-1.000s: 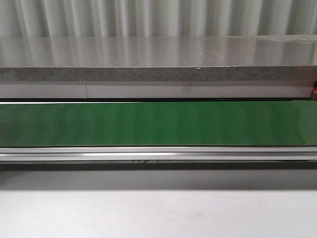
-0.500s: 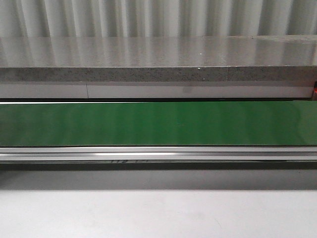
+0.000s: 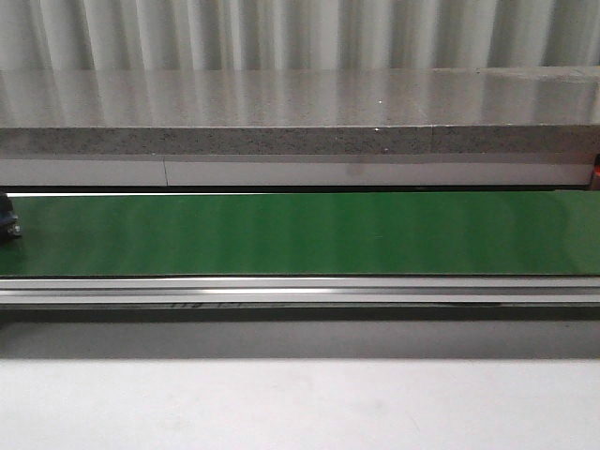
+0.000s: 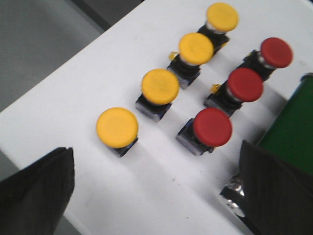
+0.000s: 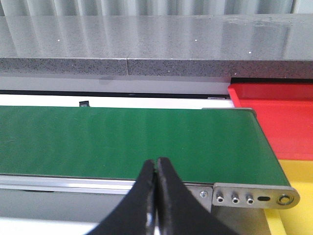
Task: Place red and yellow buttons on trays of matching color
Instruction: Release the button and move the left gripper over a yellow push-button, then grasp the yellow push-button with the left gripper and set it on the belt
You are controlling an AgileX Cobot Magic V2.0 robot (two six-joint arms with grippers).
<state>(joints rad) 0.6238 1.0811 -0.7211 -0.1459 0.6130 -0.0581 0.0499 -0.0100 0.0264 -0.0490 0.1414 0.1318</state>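
A small dark object (image 3: 8,217) has appeared at the far left of the green conveyor belt (image 3: 300,234). Red tray (image 5: 279,117) and yellow tray (image 5: 298,215) sit past the belt's end. On the white tabletop (image 4: 73,88), four yellow buttons (image 4: 160,86) stand beside three red buttons (image 4: 212,127). Left gripper (image 4: 156,191) jaws are spread wide, empty; right gripper (image 5: 155,169) jaws are pressed together, empty.
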